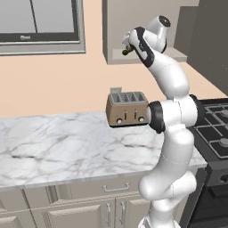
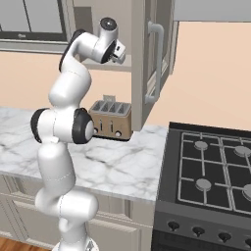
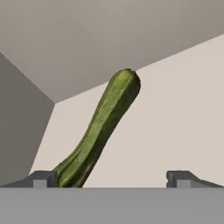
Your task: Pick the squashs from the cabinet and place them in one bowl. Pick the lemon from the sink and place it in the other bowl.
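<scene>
A dark green, slightly curved squash (image 3: 105, 127) lies on the flat shelf of the beige-grey cabinet (image 1: 133, 26). Its near end rests against my left fingertip (image 3: 41, 178). My gripper (image 3: 111, 178) is open, its jaws spread wide, and the squash sits off-centre towards the left between them. From the left base view, the gripper (image 1: 126, 46) reaches into the cabinet at shelf height, with a bit of the squash (image 1: 128, 50) showing below the hand. In the right base view the gripper (image 2: 119, 53) is just above the shelf (image 2: 110, 67). The bowls, lemon and sink are out of view.
The cabinet door (image 2: 152, 59) stands open to the right of the hand. A brown toaster (image 1: 127, 109) sits on the marble counter (image 1: 58, 147) below the cabinet. A black stove (image 2: 215, 166) lies to the right. A grey-framed window (image 1: 40, 22) is on the left.
</scene>
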